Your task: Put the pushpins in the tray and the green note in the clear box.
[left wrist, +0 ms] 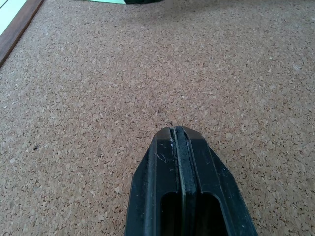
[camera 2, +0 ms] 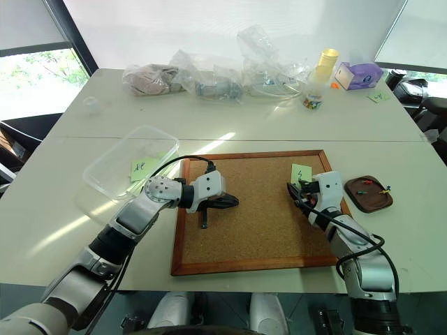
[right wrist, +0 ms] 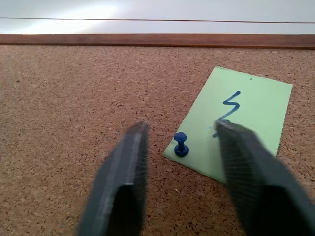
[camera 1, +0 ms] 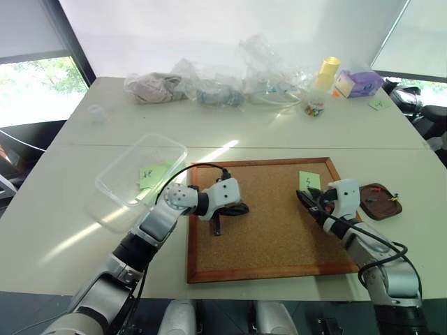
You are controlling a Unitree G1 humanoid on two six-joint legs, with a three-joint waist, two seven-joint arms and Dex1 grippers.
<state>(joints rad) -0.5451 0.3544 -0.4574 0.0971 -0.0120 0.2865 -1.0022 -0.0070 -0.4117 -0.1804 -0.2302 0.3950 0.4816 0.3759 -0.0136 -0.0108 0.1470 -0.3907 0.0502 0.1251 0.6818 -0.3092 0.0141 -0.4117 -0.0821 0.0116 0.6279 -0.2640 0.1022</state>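
Our right gripper (right wrist: pixel 179 162) has its fingers apart either side of the blue pin (right wrist: pixel 180 144), which still fastens the note (right wrist: pixel 234 125) to the cork board (camera 1: pixel 269 251). If they shut off-centre, we could tip the pin or crease the note. Our left gripper (left wrist: pixel 178 135), fingers pressed together and empty, rests mid-board. The tray (camera 1: pixel 380 202) sits just beside the board on the tabletop (camera 1: pixel 279 129).

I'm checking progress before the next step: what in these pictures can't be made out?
- Count of tiny pushpins in the dark brown rounded tray: too small, head views.
- Marks on the light green note in the transparent plastic box: too small.
- Bottom corner of the light green paper note held by a blue pushpin: hidden behind a right gripper finger, right wrist view.
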